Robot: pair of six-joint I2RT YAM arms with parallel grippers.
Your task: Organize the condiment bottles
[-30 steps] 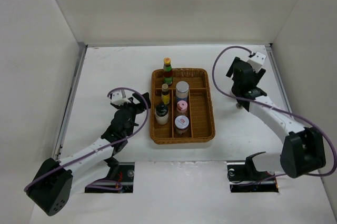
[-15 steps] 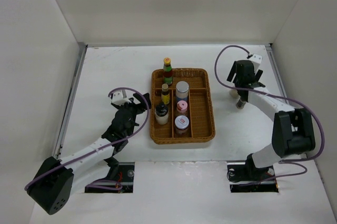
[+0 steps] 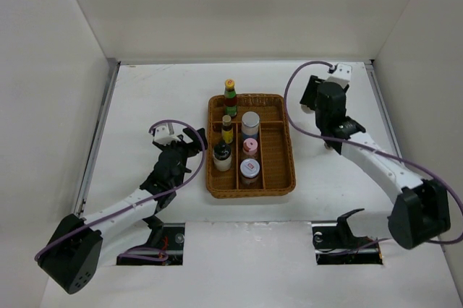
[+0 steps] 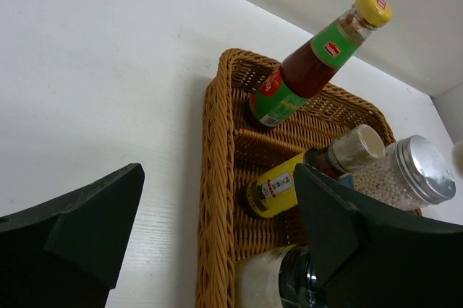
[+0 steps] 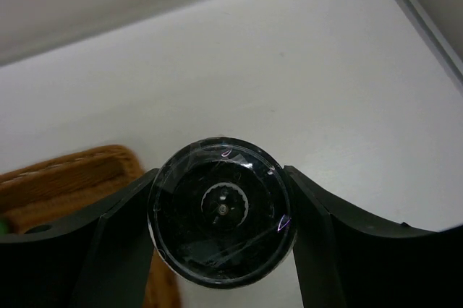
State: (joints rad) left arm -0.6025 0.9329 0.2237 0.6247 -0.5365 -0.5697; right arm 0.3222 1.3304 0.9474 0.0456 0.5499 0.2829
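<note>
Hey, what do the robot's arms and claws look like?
The left arm and right arm are white tubes with black joints, each with a looping purple cable. The left claw and right claw are black with broad wedge-shaped fingers.

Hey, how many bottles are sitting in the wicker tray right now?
6. Left column: green-labelled bottle, yellow-labelled bottle, dark bottle. Middle column: silver-lidded jar, pink-lidded jar, white-lidded jar. Smaller ones may be hidden.

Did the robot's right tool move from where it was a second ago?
Yes. The right tool, gripping a dark-topped bottle, has slid left, closer to the far right corner of the wicker tray.
</note>
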